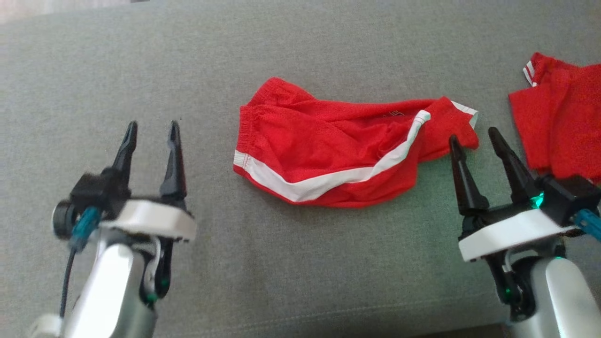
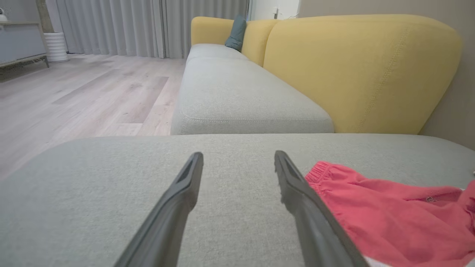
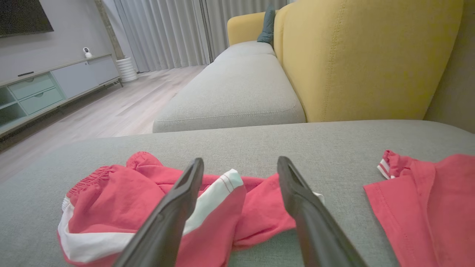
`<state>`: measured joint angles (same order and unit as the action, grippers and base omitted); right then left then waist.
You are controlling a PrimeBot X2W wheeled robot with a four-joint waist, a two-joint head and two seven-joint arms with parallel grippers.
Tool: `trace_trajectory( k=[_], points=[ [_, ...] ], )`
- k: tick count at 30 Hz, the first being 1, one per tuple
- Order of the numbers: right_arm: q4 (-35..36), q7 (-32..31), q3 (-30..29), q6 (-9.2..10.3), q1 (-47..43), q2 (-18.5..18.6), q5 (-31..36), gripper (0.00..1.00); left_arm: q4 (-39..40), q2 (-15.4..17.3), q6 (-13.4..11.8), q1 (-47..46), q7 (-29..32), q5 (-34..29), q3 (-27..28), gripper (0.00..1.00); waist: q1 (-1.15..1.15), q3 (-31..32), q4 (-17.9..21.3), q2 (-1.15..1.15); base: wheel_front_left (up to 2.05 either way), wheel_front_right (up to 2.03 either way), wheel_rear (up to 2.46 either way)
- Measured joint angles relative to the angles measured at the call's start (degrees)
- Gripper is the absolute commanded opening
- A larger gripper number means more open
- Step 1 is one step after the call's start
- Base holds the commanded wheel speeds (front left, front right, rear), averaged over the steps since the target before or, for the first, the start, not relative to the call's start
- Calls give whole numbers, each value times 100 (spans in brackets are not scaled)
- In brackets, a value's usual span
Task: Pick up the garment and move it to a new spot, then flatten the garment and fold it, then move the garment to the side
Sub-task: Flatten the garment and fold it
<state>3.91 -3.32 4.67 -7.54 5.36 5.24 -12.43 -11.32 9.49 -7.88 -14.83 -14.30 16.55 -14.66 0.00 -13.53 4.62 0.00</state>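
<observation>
Shorts lie rumpled mid-cushion in the head view, flanked by the left gripper and right gripper, both spread and empty, likely poised for flattening. Bare cushion gives room all round.

In the left wrist view the waistband sits just right of the jaws.

In the right wrist view a leg hem lies ahead of the jaws, and another red garment lies apart.

From the head, looks steeply down on the seat from close above, with the shorts mid-frame and a shirt at the right edge. From the left wrist, skims low along the seat toward the backrest and floor, catching the shorts at lower right; from the right wrist, faces the same way, just behind the shorts, shirt at right. Shares seat and shorts across all three.
</observation>
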Motion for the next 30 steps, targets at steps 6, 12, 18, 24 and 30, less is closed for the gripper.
trace_trajectory(
  k=[6, 12, 18, 24, 30],
  points=[
    [-1, -21, -108, 0, -5, 45, 43, 100, 411, 109, -58, 554, 0, -38, 96, 100, 0, 114, -76, 0, 0, 0, 0],
    [1, -73, -169, 0, -44, 49, 42, 100, 657, 124, -78, 943, 1, -43, 98, 100, 0, 258, -107, 0, 0, 0, 0],
    [31, -125, -170, 0, -238, 62, 52, 100, 799, 134, -140, 1133, 2, -42, 85, 100, 0, 374, -103, 0, 0, 0, 0],
    [98, -175, -170, 0, -260, 66, 52, 100, 840, 138, -172, 1139, 9, -42, 66, 100, 0, 374, -104, 0, 0, 0, 0],
    [129, -181, -171, 0, -260, 66, 52, 100, 866, 144, -178, 1140, 18, -42, 51, 100, 0, 350, -117, 0, 0, 0, 0]
  ],
)
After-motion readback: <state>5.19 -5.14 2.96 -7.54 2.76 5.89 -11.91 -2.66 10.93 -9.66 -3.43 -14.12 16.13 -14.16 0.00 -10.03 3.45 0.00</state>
